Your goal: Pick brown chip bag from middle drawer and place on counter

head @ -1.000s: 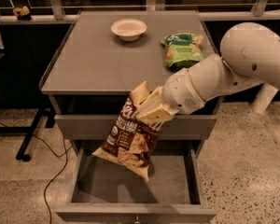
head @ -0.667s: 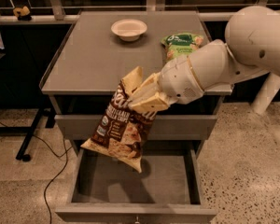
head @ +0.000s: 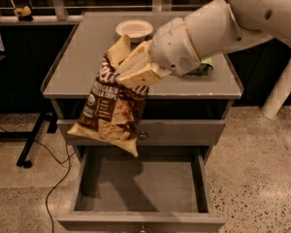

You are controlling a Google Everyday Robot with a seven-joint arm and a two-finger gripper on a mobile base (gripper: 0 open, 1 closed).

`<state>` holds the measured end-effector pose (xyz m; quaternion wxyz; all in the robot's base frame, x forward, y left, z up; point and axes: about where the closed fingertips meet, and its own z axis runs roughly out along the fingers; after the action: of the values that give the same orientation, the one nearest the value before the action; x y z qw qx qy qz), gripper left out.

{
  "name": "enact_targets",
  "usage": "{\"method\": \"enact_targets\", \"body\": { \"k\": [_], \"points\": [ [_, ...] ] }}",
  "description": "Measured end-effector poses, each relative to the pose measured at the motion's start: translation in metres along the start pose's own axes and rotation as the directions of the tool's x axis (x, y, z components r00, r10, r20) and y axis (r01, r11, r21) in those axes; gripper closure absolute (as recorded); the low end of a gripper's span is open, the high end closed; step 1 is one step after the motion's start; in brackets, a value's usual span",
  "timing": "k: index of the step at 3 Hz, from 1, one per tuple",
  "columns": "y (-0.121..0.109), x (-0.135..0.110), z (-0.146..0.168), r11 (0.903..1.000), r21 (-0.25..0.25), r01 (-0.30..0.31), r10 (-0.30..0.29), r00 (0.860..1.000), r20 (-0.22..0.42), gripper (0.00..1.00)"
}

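Observation:
My gripper (head: 131,68) is shut on the top end of the brown chip bag (head: 111,108). The bag hangs in the air, tilted down to the left, its top higher than the counter (head: 87,57) top and its lower end in front of the closed grey drawer front (head: 184,131). The middle drawer (head: 145,178) is pulled open below, and its flat grey floor holds nothing. My white arm reaches in from the upper right over the counter.
A white bowl (head: 134,29) sits at the back middle of the counter. A green snack bag (head: 205,67) lies on the counter's right side, mostly hidden behind my arm. A black stand leg and cable (head: 36,144) are on the floor to the left.
My gripper has lifted the brown chip bag higher above the open drawer and moved it slightly left, from about the height of the counter's edge to above the counter top.

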<state>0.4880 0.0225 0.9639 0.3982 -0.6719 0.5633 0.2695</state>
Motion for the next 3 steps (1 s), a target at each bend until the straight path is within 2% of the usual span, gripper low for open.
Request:
{"method": "enact_targets", "body": {
  "k": [1,2,3],
  "points": [
    [-0.037,-0.014,0.004,0.9993,0.036,-0.01,0.009,1.0,0.018,1.0],
    [-0.073,-0.024,0.008,0.9971,0.07,-0.027,0.027,1.0,0.01,1.0],
    [-0.099,-0.018,0.007,0.994,0.101,-0.042,0.043,0.999,-0.012,1.0]
  ]
}}
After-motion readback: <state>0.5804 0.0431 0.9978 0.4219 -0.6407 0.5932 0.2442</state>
